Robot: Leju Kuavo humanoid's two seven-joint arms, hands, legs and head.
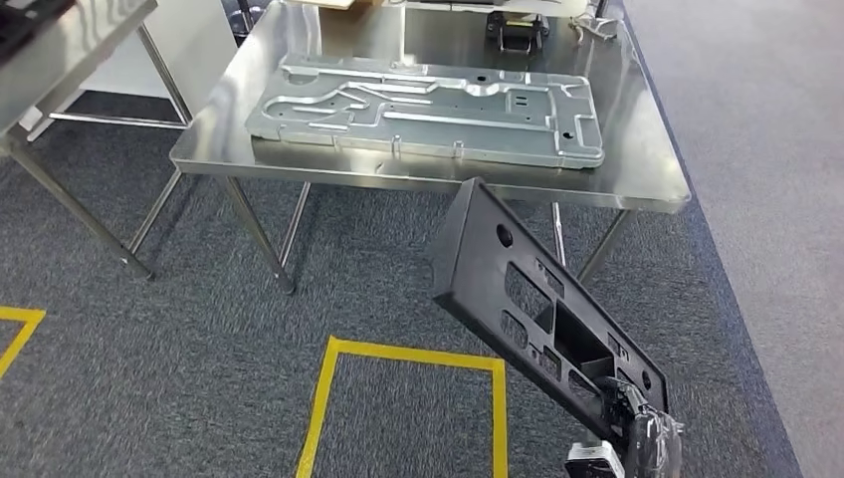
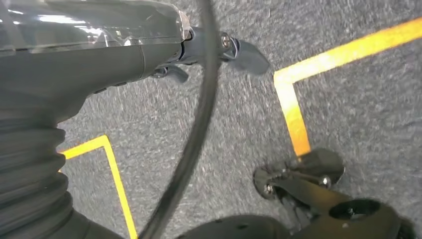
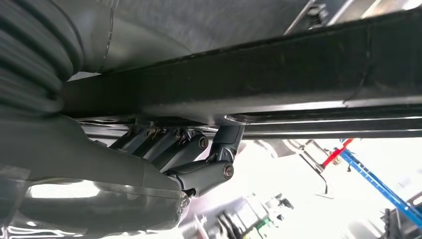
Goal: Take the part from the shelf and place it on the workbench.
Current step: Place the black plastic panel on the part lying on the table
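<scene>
Down at the near right, the right hand (image 1: 637, 423) gripped the lower end of a long black plastic part (image 1: 527, 304), fingers (image 3: 199, 149) curled up against its dark edge in the right wrist view. From the hand, the part rose up and away at a slant toward the robot's left, its cut-out face turned upward and its far end reaching just in front of the near edge of the steel workbench (image 1: 428, 179). It hung in the air over the grey carpet (image 1: 199, 299), not touching the bench as far as could be seen.

Beyond the part's far end, on the workbench top, lay a large pressed grey metal panel (image 1: 428, 110), flat and lengthwise along the bench. Farther back sat a small dark object (image 1: 516, 30), too small to make out. A second steel table (image 1: 70, 50) stood well off to the left of the hand.

Yellow floor tape (image 1: 398, 354) marked a square outline on the carpet just left of the held part.

The left hand (image 2: 199, 50) hung over the carpet and a tape corner (image 2: 293, 99); its fingers (image 2: 249, 52) held nothing, though how far apart they lay could not be told. A black cable (image 2: 194, 129) crossed in front of it.
</scene>
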